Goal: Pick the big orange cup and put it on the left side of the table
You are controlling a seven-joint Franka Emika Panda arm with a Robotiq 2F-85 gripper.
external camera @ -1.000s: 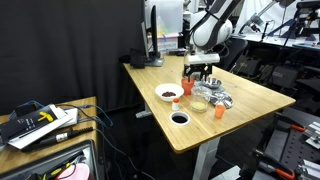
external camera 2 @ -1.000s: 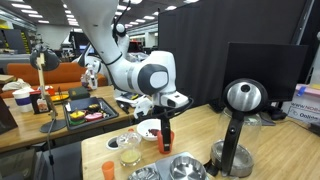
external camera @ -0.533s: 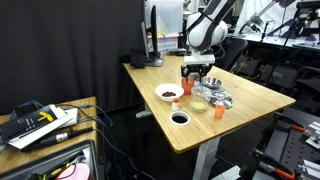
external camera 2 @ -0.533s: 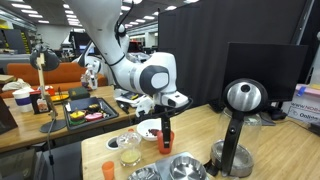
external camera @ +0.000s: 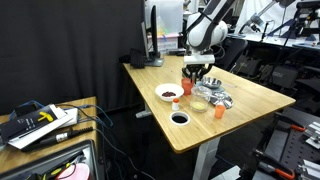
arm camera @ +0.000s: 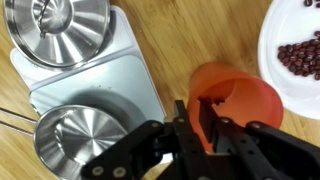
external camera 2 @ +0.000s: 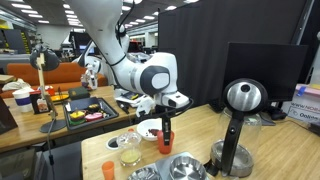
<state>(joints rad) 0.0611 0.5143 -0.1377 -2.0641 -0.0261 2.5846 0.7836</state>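
The big orange cup (arm camera: 245, 98) stands upright on the table (external camera: 255, 95), next to a white plate of red beans (arm camera: 297, 50). My gripper (arm camera: 193, 108) comes down over its rim, one finger outside the wall and one inside, pinched on the wall. Both exterior views show the cup (external camera: 187, 87) (external camera 2: 165, 141) directly under the gripper (external camera: 197, 72) (external camera 2: 165, 125), still resting on the wood.
A small orange cup (external camera: 219, 113) (external camera 2: 109, 170) stands nearer the table's edge. Metal bowls (arm camera: 68, 28) on a grey tray (arm camera: 95, 88) and a glass pitcher (external camera 2: 129, 150) crowd the cup. A black stand (external camera 2: 236, 140) rises at one end.
The jaws have come together from wide open onto the big orange cup's rim. The arm and the cup have barely moved.
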